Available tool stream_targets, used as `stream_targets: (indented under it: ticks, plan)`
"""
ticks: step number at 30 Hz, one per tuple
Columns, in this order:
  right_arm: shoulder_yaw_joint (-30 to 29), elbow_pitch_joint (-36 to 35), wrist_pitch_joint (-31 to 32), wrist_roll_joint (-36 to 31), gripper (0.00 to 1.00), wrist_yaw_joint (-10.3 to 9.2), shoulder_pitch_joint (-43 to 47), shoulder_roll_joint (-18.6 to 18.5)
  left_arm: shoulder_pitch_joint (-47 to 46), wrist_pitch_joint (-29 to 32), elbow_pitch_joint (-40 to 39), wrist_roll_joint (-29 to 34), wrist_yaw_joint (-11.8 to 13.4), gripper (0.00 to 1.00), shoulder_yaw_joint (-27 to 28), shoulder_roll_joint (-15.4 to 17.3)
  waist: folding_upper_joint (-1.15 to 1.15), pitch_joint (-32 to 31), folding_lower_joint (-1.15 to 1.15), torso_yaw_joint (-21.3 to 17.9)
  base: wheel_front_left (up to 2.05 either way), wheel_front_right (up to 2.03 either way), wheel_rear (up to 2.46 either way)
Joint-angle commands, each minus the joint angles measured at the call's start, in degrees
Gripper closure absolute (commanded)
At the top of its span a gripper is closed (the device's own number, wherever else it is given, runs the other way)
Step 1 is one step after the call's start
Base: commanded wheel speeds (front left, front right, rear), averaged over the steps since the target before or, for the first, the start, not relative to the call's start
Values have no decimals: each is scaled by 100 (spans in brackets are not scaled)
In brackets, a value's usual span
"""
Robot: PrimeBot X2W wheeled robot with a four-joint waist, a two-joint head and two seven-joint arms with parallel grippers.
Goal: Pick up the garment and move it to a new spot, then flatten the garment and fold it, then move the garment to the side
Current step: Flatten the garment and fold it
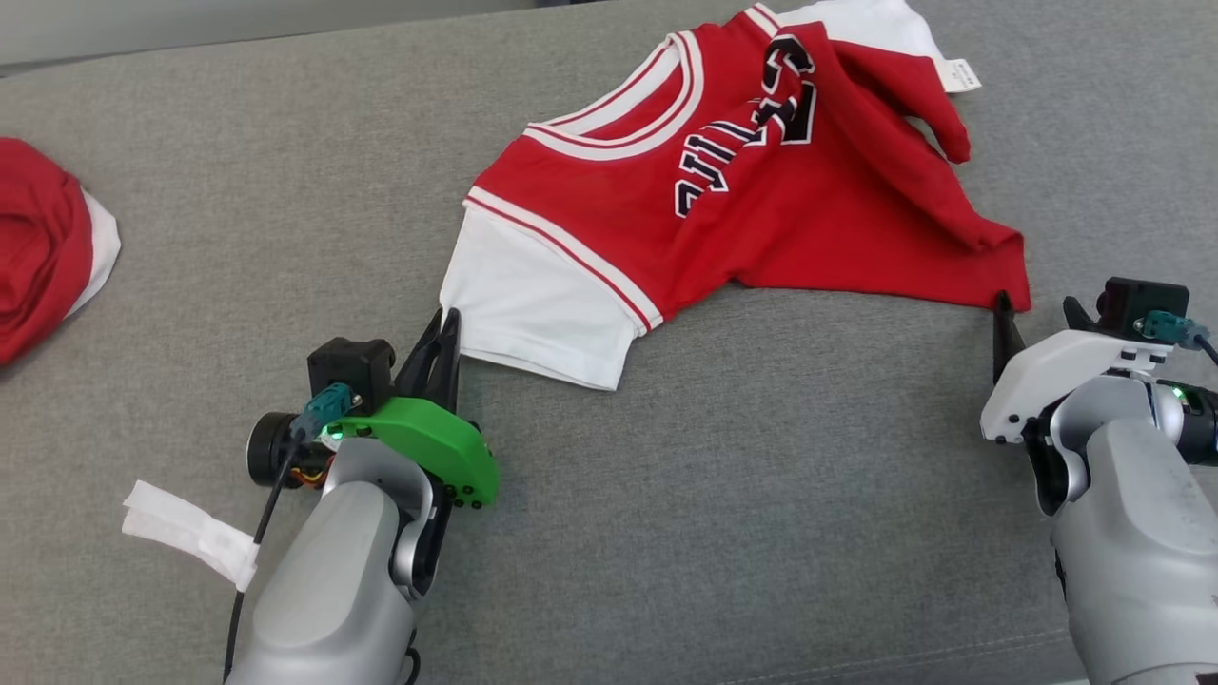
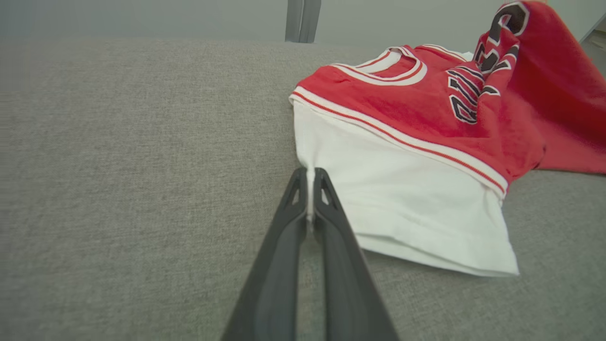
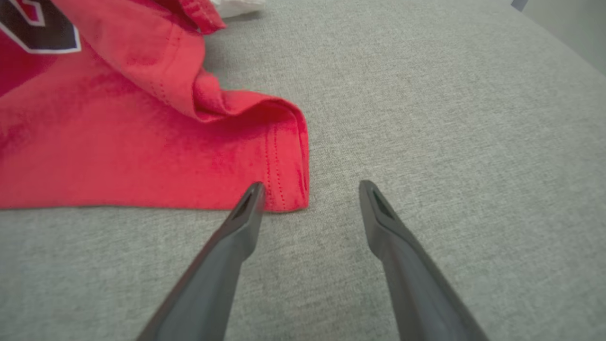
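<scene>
Far left on the grey upholstered surface (image 1: 666, 533), a bunched red-and-white cloth (image 1: 43, 243) sits well apart. Next, the left gripper (image 2: 310, 177) is clamped tight on the edge of the white sleeve (image 2: 402, 203). The red basketball jersey (image 1: 761, 181) lies rumpled mid-surface, its dark lettering (image 1: 752, 124) too creased to read, its white tag (image 1: 959, 74) too small. On the right, the right gripper (image 3: 310, 189) gapes wide at the red hem corner (image 3: 284, 156), gripping nothing.

Grey forearms (image 1: 333, 571), green left wrist cover (image 1: 433, 447), white right cover (image 1: 1056, 371), dark pincer fingers (image 3: 236, 227)
</scene>
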Motion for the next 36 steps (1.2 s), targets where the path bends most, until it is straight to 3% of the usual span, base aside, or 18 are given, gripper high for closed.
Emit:
stream_targets:
  ticks: [1, 5, 6, 7, 9, 10, 17, 23, 29, 36]
  plan:
    - [-14, 141, -21, 12, 0, -10, -142, -28, 87, -34, -108, -7, 48, 100, -5, 22, 0, 126, 0, 171, 0, 0, 0]
    - [127, 612, 16, 52, 0, -10, -340, -104, 194, 7, -398, -30, 109, 100, -30, 29, 0, 177, 0, 245, 0, 0, 0]
    - [177, 728, 35, 87, 20, -7, -379, -105, 220, 21, -463, -37, 133, 100, -32, 44, 0, 184, 0, 249, 0, 0, 0]
    - [218, 809, 40, 123, 55, -7, -409, -104, 243, 30, -519, -41, 142, 100, -30, 56, 0, 187, 0, 248, 0, 0, 0]
    - [326, 943, 15, 236, 81, -5, -465, -86, 298, 25, -626, -44, 163, 100, -27, 79, 0, 184, 0, 232, 0, 0, 0]
    - [395, 955, -69, 322, 100, -5, -508, -65, 319, 26, -688, -51, 180, 100, -26, 89, 0, 175, 0, 217, 0, 0, 0]
    - [938, 730, -568, 830, 100, -6, -521, -123, 351, -54, -1146, -55, 219, 100, 5, 192, 0, -56, 0, 95, 0, 0, 0]
    - [1502, -68, -796, 1454, 100, -6, -257, -274, 365, -202, -1929, -268, 216, 100, 219, 241, 0, -420, 0, 24, 0, 0, 0]
    - [1891, -1616, -632, 1881, 100, -7, 320, -577, 454, -255, -3129, -323, 302, 100, 469, 414, 0, -823, 0, 2, 0, 0, 0]
    - [1796, -4246, 52, 2028, 100, -6, 1213, -729, 693, -98, -4777, -321, 484, 100, 690, 684, 0, -1314, 0, -13, 0, 0, 0]
